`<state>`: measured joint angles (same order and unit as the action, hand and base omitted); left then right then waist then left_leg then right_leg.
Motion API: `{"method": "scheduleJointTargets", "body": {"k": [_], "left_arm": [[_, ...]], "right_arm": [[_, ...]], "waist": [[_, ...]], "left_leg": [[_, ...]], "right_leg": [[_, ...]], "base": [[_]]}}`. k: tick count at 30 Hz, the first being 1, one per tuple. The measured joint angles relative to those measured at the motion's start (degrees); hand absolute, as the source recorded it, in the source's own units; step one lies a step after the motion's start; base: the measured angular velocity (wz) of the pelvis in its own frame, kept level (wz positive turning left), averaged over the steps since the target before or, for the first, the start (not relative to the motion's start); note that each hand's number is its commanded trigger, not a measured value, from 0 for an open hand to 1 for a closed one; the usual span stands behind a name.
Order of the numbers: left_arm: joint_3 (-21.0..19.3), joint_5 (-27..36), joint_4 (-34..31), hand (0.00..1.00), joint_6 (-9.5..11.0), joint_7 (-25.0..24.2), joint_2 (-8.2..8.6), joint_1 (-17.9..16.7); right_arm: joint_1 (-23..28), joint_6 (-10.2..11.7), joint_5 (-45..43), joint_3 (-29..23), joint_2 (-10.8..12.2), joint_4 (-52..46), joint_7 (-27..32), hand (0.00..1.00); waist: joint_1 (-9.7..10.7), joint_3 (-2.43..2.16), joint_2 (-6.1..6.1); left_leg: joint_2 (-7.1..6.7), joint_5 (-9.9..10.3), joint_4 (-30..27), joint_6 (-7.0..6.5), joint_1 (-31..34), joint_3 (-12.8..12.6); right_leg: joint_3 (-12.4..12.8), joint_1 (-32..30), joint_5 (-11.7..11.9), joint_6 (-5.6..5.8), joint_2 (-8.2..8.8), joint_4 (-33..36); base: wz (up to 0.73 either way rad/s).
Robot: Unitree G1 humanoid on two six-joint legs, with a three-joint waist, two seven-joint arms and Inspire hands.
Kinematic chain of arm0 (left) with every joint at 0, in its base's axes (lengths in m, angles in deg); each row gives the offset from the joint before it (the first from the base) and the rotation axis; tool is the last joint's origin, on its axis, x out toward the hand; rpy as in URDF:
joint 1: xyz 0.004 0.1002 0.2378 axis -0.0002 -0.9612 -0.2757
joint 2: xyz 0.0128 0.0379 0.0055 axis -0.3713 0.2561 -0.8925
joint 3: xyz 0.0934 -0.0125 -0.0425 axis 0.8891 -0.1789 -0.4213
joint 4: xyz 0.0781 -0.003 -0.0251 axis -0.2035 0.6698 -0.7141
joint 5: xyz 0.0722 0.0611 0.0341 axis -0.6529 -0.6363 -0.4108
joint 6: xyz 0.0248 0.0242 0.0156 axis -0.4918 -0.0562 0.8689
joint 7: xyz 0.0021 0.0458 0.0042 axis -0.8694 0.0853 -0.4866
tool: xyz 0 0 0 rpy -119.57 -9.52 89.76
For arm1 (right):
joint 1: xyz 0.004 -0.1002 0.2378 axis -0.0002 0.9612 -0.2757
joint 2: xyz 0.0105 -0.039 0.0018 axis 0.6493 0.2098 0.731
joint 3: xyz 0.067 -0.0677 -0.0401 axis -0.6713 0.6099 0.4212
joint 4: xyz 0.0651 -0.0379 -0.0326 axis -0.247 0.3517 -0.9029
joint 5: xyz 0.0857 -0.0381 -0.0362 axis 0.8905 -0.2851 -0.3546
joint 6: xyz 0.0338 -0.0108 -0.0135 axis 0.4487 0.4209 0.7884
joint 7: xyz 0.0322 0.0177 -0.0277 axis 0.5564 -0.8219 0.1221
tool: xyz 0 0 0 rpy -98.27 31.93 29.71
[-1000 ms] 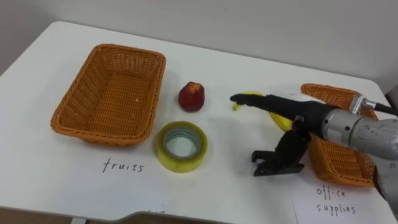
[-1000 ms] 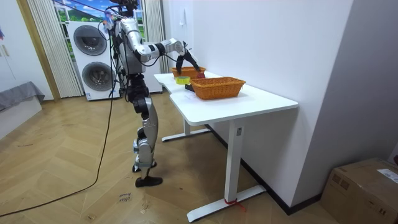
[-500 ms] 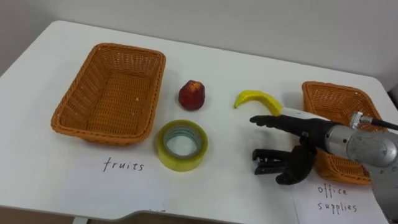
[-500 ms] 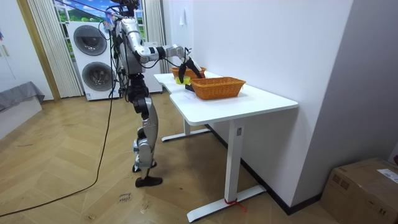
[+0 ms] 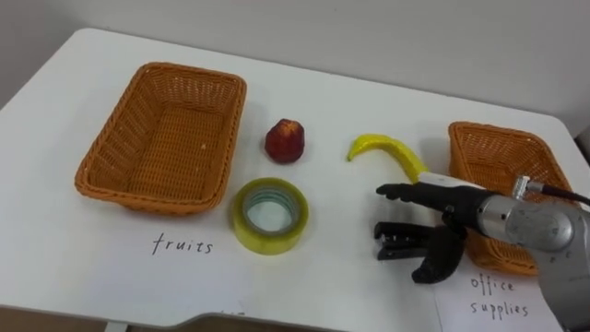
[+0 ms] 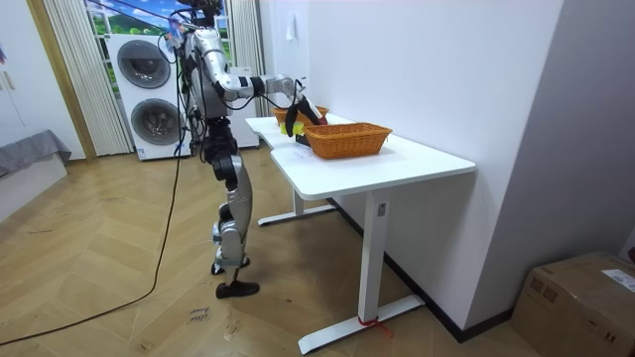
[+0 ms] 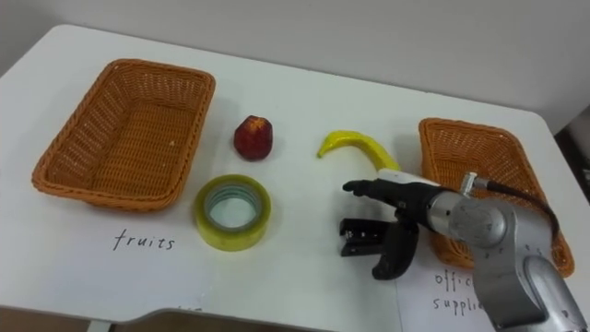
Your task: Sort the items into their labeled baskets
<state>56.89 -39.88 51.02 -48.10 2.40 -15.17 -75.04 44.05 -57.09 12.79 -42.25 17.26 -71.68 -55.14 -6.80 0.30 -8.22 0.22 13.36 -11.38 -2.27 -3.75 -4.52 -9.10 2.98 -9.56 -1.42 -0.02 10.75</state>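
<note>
A black stapler [image 5: 400, 241] lies on the white table [image 5: 341, 101] left of the smaller wicker basket [image 5: 502, 150] at the right. My right hand [image 5: 454, 204] hovers open just over the stapler, its fingers [image 5: 402, 192] stretched left above it and the thumb [image 5: 435, 262] hanging down at its near side. A yellow banana [image 5: 387, 150] lies just beyond the hand. A red apple [image 5: 285, 140] and a yellow tape roll [image 5: 268, 216] sit mid-table, beside the large wicker basket [image 5: 111, 138] at the left, which holds nothing.
Handwritten "fruits" [image 5: 182, 245] marks the table before the large basket. A paper label [image 5: 487, 297] lies before the small one. In the room view the robot stands at the table's [image 6: 397, 159] far end, one arm out over it.
My right hand has drawn back from over the banana toward the near edge and sunk lower over the stapler. The banana now shows for the most part. The objects have not moved.
</note>
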Motion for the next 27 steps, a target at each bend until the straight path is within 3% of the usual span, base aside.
{"method": "scheduleJointTargets", "body": {"k": [9, 16, 27], "left_arm": [[0.0, 1.2, 0.0, 0.0, 0.1, 1.2, 0.03, 0.3], [0.0, 1.1, 0.1, 0.0, 0.1, 1.6, 0.16, 0.1], [-0.1, 1.1, -0.3, 0.0, 0.2, 2.0, 0.28, -1.0]], "right_arm": [[0.0, 0.0, 0.6, 0.0, 0.3, -0.9, 0.3, 0.0], [0.1, 0.1, -0.3, 0.0, 3.7, -3.0, 0.9, 0.0], [1.0, 0.5, -2.7, -0.6, 4.5, -3.1, 1.3, 0.0]], "waist": [[0.2, 0.06, 0.29], [0.3, 0.23, 1.06], [0.3, -0.11, 1.71]], "left_leg": [[0.02, 0.0, 0.3, -0.01, 0.0, 0.0], [-0.01, 0.0, 0.3, 0.0, 0.0, -0.1], [0.01, -0.1, 0.6, 0.0, 0.0, 0.0]], "right_leg": [[0.4, 0.0, 0.0, 0.0, 0.01, 0.0], [0.4, 0.0, 0.1, 0.0, -0.11, 0.0], [0.4, -0.1, 0.1, 0.0, -0.04, -0.1]], "base": [[0.0], [0.0], [0.0]]}}
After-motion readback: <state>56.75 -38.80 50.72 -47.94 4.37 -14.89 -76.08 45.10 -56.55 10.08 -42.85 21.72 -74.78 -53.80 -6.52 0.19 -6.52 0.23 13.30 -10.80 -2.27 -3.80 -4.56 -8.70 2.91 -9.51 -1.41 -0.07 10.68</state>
